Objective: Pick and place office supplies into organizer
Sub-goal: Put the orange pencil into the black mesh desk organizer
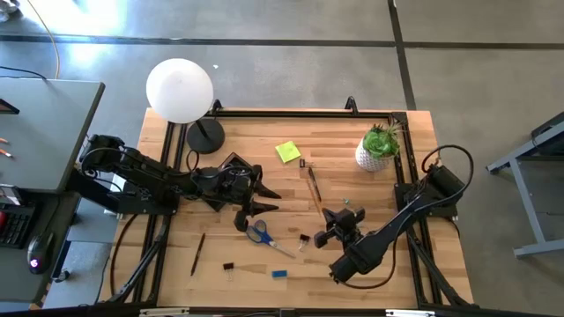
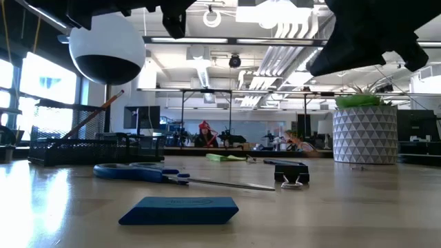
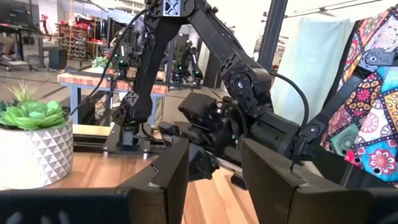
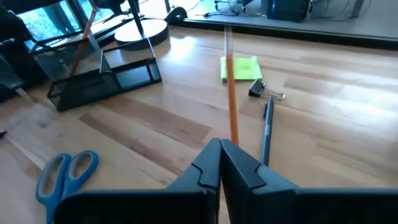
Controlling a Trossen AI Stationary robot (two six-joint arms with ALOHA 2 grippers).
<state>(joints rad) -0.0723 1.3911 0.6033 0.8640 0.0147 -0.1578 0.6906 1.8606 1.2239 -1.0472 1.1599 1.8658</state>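
While right gripper [image 4: 221, 163] fingers press shut, orange pencil [image 4: 231, 99] just ahead, left gripper [image 3: 214, 180] fingers parted, empty.

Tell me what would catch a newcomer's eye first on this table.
The big white globe lamp at the table's far left corner dominates, with the green plant in its white faceted pot at the far right. Between the arms, blue-handled scissors lie on the wood, near the right hand, which is shut, with an orange pencil just ahead of it.
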